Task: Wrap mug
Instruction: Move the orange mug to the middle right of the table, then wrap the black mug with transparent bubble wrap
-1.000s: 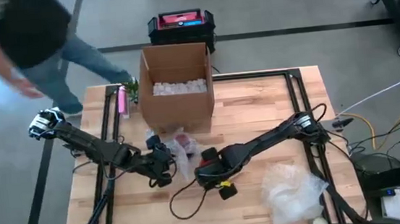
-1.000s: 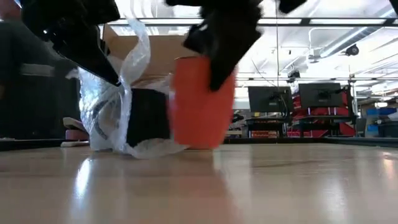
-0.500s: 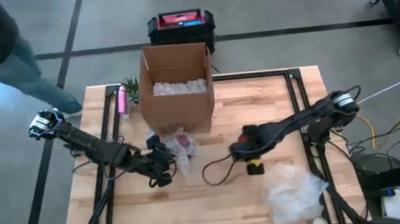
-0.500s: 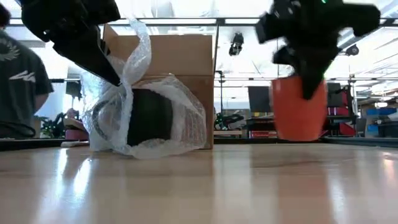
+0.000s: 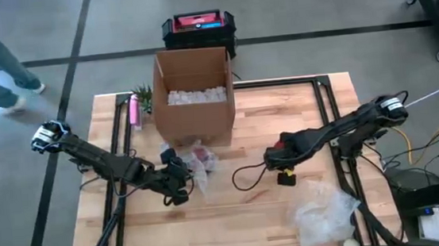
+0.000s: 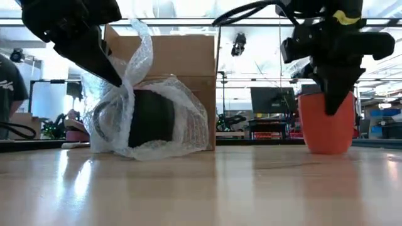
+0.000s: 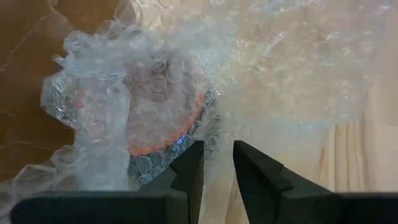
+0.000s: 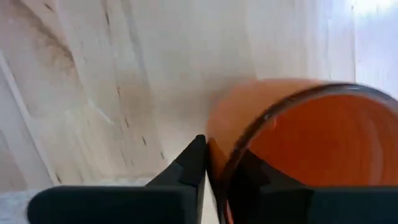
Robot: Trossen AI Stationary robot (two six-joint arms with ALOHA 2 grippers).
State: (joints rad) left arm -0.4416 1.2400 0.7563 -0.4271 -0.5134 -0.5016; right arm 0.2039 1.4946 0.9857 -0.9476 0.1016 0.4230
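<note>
Bare table (image 5: 259, 119) lay open between box (image 5: 192, 96) and right gripper (image 5: 279, 157). Front strip of table was open too. Box blocked back centre. Wrapped bundle (image 5: 197, 163) and left gripper (image 5: 178, 177) sat just before box. Orange mug (image 6: 326, 122) stood under right gripper. Loose bubble wrap (image 5: 324, 215) filled front right corner.

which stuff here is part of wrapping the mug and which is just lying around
In use: orange mug in right gripper; bubble-wrapped bundle beside left gripper; loose bubble wrap.

Lying about: cardboard box, pink bottle, red and black case.
</note>
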